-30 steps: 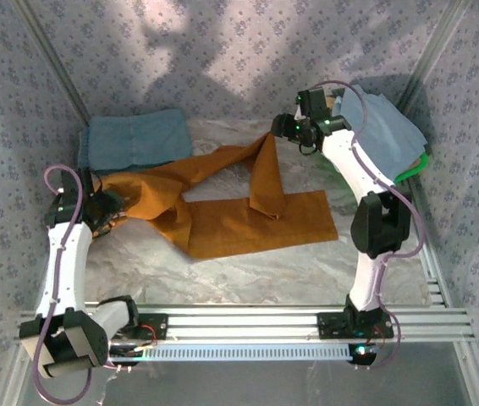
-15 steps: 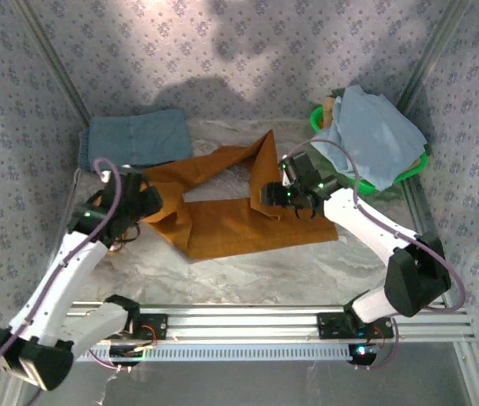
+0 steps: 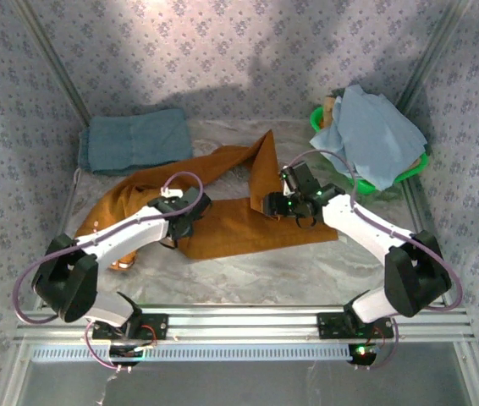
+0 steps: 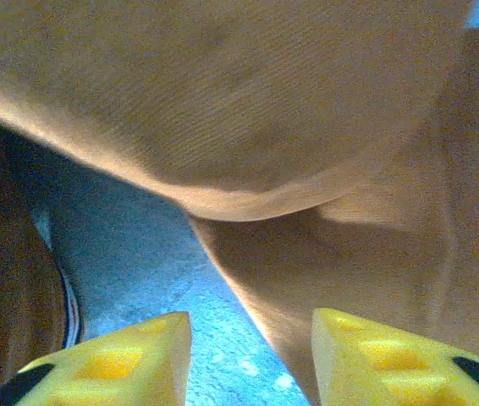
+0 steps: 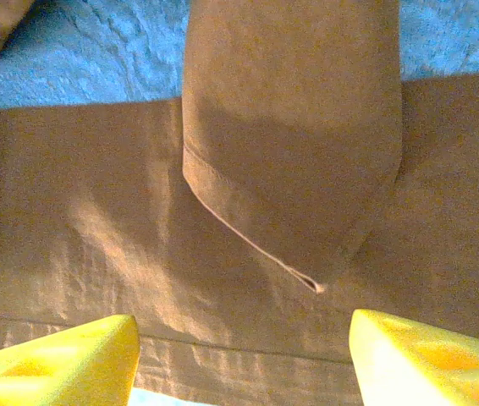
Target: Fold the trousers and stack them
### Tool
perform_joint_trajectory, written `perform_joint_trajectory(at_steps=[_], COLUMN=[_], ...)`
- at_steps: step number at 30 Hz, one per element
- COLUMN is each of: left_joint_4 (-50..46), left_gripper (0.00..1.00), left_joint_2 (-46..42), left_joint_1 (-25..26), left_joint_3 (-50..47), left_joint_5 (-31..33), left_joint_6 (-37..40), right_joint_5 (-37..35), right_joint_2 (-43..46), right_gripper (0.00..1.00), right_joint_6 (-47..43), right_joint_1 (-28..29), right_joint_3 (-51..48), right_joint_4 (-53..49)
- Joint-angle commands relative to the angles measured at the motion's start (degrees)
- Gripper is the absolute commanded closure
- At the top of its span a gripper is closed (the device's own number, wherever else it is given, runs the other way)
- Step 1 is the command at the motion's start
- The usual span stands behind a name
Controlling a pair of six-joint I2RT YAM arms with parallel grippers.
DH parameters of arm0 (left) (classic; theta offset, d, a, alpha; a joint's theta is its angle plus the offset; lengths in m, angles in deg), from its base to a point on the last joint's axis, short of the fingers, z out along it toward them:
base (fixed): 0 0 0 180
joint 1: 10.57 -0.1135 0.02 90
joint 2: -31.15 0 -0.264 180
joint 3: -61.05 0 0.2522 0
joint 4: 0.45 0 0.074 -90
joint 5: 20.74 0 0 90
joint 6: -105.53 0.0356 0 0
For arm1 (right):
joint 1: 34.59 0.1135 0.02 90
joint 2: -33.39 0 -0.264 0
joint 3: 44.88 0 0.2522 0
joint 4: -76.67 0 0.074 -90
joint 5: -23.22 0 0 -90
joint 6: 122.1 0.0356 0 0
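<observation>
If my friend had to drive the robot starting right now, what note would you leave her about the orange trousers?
Left gripper: fingers open, holding nothing, at a fold in the trousers.
Right gripper: fingers open, holding nothing, above the hem of the leg that lies across the other leg.
The trousers lie loose on the table, with one leg twisted back over the other.
Done: no neat fold yet, nothing stacked.
Left: straighten the legs, fold, then stack, probably on the folded denim at the back left.
</observation>
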Motion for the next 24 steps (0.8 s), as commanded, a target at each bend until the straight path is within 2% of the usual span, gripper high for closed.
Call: perform_joint_trajectory(at_steps=[1, 2, 5, 8, 11, 15, 18, 20, 21, 22, 24], left_joint_4=[1.43, 2.52, 6.62, 8.86, 12.70, 11.22, 9.71, 8.43, 7.77, 7.08, 4.78], left_gripper=[0.47, 0.41, 0.34, 0.34, 0.48, 0.78, 1.00, 1.00, 1.00, 1.00, 1.00], left_joint_2=[2.33, 3.24, 7.23, 11.63, 13.21, 11.21, 6.82, 3.89, 2.29, 0.74, -2.12], left_joint_1=[-2.87, -3.66, -6.47, -8.02, -8.37, -8.16, -8.04, -8.01, -7.92, -7.78, -7.57], left_joint_3=[-1.66, -2.06, -1.85, -0.23, -0.61, -0.75, -1.61, -1.79, -1.80, -1.80, -1.24], left_joint_5=[5.92, 7.09, 8.49, 11.11, 11.88, 13.40, 13.68, 13.83, 13.68, 13.67, 13.08], left_joint_6=[-3.12, -3.36, -2.82, -2.80, -0.90, -0.53, 0.80, 2.02, 2.92, 3.76, 5.36], right_joint_5=[2.38, 2.80, 3.34, 1.35, 0.74, -0.25, -1.55, -2.71, -3.26, -3.83, -4.82], right_joint_2=[-0.98, -1.22, -1.86, -2.12, -3.25, -5.38, -6.06, -6.67, -6.87, -6.91, -6.19], right_gripper=[0.31, 0.31, 0.30, 0.23, 0.18, 0.18, 0.22, 0.34, 0.45, 0.60, 0.81], right_joint_6=[0.16, 0.22, 0.63, 1.36, 3.73, 6.45, 7.31, 7.36, 7.41, 7.49, 7.50], right_joint_1=[-0.28, -0.23, -0.31, -1.05, -3.60, -5.92, -6.02, -6.16, -6.43, -6.64, -7.30], right_joint_3=[-2.31, -2.80, -4.24, -5.90, -8.52, -11.37, -12.80, -13.52, -13.72, -13.81, -14.11], right_joint_4=[1.20, 1.55, 2.57, 2.68, 3.26, 3.28, 3.11, 3.41, 3.53, 3.47, 3.34])
